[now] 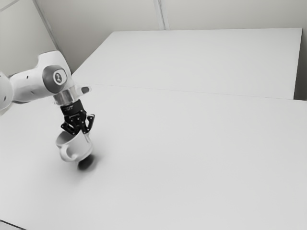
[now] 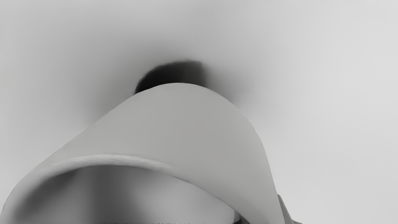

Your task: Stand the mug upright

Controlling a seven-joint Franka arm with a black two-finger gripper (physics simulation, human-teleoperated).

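Pale gray walls (image 1: pixel 110 14) stand at the far side, and in front of them is a big, flat, light gray panel (image 1: pixel 206 57). The smooth, light gray surface (image 1: pixel 192 158) spreads out on the near side of that. The white robot arm (image 1: pixel 33 86) comes in from the exterior view's left, and its black gripper (image 1: pixel 79 132) points down at the mouth of the round, plain white mug (image 1: pixel 81 149). The mug is on the exterior view's left part of the scene, right under the gripper. It is not standing straight. It leans, with its open mouth up toward the exterior view's left and its bottom down toward the exterior view's right. Its curved white handle (image 1: pixel 63 154) is on the near side, toward the exterior view's left. A black patch (image 1: pixel 86 163) sits just under the low end of the mug, with a soft gray shade around it. The top of the mug hides the gripper's tips, so I can't tell how wide it is open or if it has hold of the mug.
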